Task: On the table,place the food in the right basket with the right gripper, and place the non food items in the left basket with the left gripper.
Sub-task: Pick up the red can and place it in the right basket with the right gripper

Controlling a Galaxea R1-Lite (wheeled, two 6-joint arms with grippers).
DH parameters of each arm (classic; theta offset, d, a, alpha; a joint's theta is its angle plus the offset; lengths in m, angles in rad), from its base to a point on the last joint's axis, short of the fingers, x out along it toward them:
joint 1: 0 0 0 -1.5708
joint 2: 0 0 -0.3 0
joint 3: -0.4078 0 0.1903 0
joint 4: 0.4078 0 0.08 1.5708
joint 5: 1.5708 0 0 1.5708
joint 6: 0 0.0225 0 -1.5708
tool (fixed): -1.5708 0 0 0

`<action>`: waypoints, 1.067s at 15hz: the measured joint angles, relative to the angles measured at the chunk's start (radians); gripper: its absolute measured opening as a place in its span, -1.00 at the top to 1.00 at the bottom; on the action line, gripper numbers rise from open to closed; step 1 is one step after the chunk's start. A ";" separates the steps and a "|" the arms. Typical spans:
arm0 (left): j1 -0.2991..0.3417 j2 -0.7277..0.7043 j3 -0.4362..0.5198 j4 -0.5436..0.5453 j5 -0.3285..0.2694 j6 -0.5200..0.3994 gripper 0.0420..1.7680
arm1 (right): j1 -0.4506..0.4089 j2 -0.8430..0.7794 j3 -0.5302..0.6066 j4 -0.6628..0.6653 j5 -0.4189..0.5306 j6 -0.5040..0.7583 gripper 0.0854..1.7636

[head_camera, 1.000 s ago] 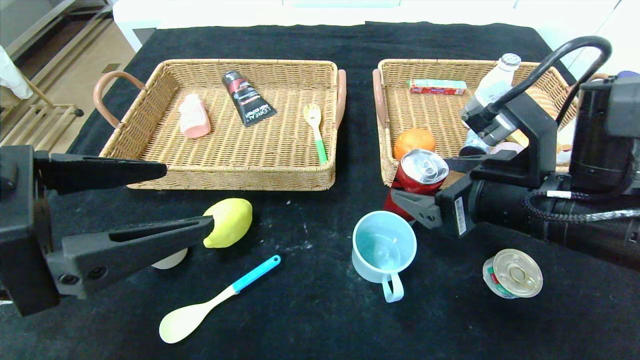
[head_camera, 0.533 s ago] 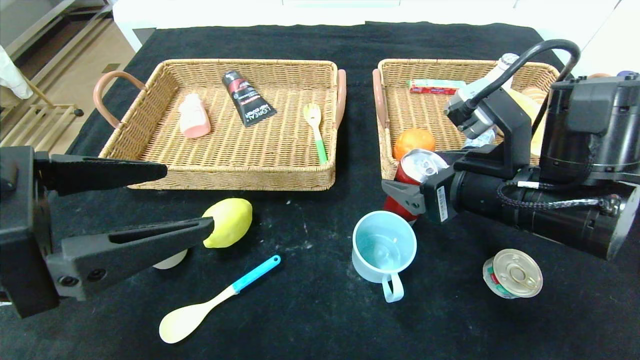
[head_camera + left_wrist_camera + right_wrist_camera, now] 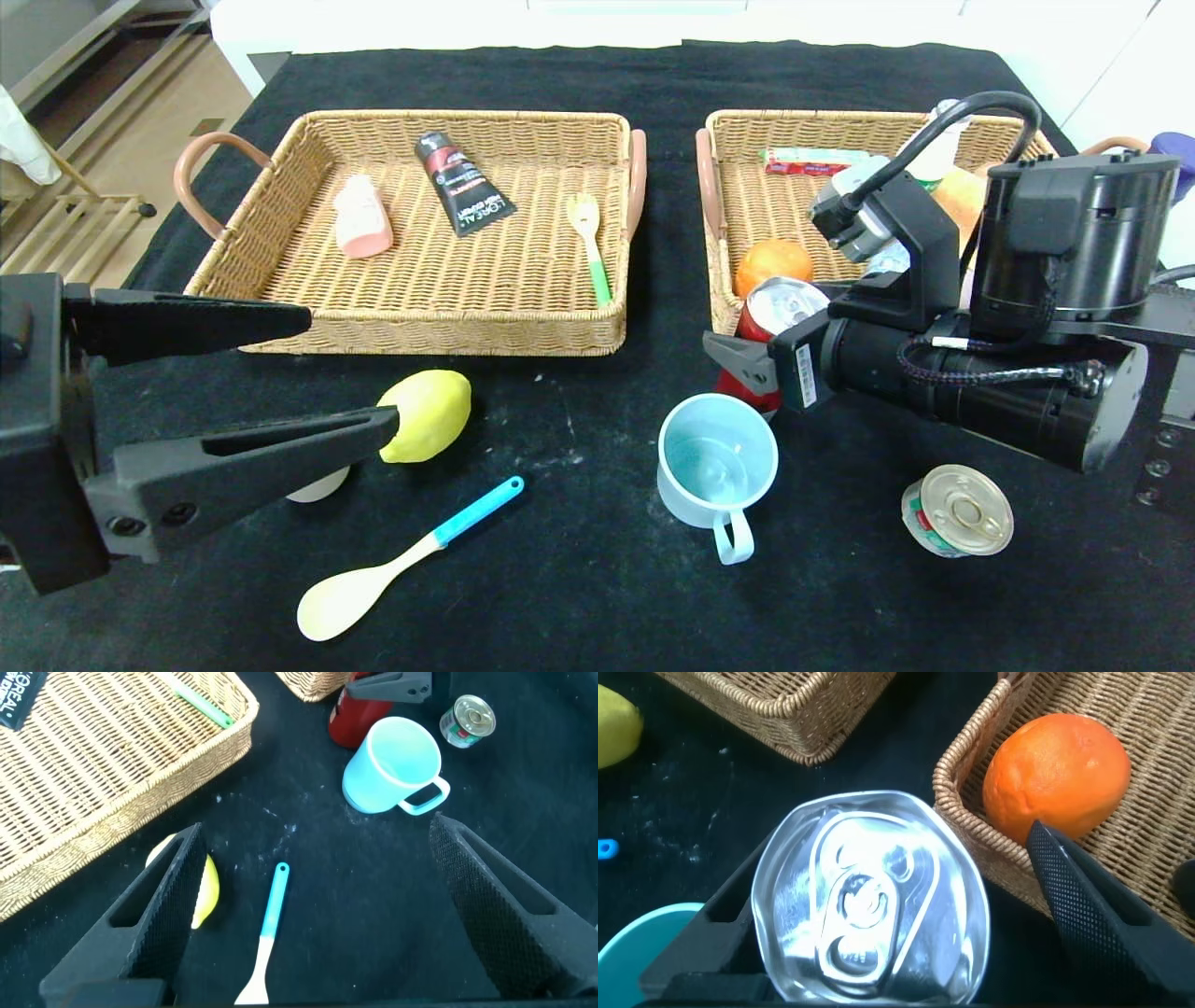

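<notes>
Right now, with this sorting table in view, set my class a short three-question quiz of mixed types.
1. True or false: the yellow lemon lies inside the left wicker basket.
2. Which item do the open right gripper fingers flank? A) red drink can B) round orange C) pale blue mug
3. Fill in: the blue-handled spoon lies on the black ____.

Key: 1 false; 2 A; 3 tablecloth.

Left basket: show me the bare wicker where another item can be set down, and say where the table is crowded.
The left basket has bare wicker along its near half, below the pink bottle and black tube, left of the fork. It is crowded around the red can, blue cup and right tool.
</notes>
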 joint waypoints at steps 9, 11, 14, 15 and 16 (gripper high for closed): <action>-0.001 0.000 0.000 0.000 -0.001 0.000 -0.94 | -0.001 0.001 0.000 -0.003 0.002 0.000 -0.18; 0.000 0.000 0.000 0.000 -0.002 0.000 -0.94 | 0.000 0.000 0.000 -0.002 0.002 0.000 -0.17; 0.000 0.000 0.000 0.000 -0.002 -0.001 -0.94 | 0.000 -0.001 0.000 -0.001 0.001 0.000 -0.17; 0.000 0.000 0.000 0.000 -0.002 0.000 -0.94 | 0.000 -0.002 0.000 -0.001 0.002 0.000 -0.17; 0.000 -0.001 0.000 0.000 -0.002 0.000 -0.94 | 0.001 -0.002 0.000 -0.002 0.002 0.000 -0.17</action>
